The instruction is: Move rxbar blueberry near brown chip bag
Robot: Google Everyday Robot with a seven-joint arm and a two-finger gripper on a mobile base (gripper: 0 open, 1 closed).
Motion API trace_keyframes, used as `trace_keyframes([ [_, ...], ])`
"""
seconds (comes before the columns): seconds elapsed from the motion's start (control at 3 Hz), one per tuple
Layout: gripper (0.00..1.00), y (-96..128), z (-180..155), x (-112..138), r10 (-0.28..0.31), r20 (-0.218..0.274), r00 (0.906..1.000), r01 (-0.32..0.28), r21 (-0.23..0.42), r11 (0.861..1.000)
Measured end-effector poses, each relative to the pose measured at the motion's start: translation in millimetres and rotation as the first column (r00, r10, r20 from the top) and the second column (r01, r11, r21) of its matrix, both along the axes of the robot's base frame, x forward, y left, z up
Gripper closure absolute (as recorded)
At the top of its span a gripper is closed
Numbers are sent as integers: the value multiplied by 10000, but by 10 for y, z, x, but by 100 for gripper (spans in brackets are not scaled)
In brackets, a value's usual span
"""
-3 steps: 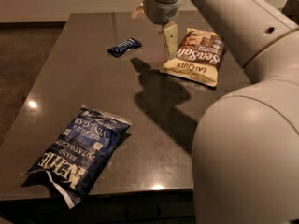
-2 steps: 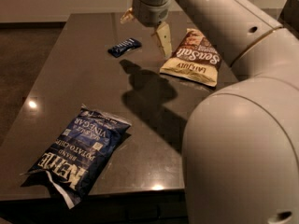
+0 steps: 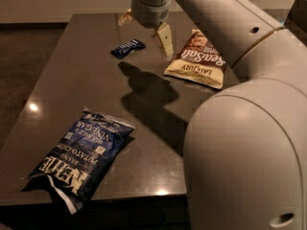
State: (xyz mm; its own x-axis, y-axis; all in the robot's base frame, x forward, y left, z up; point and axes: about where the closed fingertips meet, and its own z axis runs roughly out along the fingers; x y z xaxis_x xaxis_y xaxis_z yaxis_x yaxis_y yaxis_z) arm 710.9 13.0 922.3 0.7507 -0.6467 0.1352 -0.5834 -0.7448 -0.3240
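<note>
The rxbar blueberry (image 3: 128, 48) is a small dark navy wrapper lying flat on the dark table, toward the back. The brown chip bag (image 3: 197, 60) with white "Sea Salt" script and a cream lower band lies to its right. My gripper (image 3: 145, 30) hangs above the table just right of and behind the bar, between the bar and the brown bag. Its two cream fingers are spread apart and hold nothing; one fingertip (image 3: 165, 40) points down near the brown bag's left edge, the other shows at the upper left.
A large blue Kettle chip bag (image 3: 79, 158) lies at the table's front left near the edge. My arm's big white body (image 3: 244, 152) fills the right foreground. The dark table (image 3: 72, 80) ends at the left and front edges.
My gripper has moved left, from over the brown bag's left edge to closer above the blue bar. The bar and bags have not moved.
</note>
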Motion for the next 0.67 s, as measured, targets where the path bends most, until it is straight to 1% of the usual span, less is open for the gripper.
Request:
trace_keyframes([
  [0.33, 0, 112, -35, 94, 520, 24, 9986, -519, -279, 9983],
  [0.67, 0, 306, -96, 248, 1270, 135, 9918, -1259, -632, 9900],
])
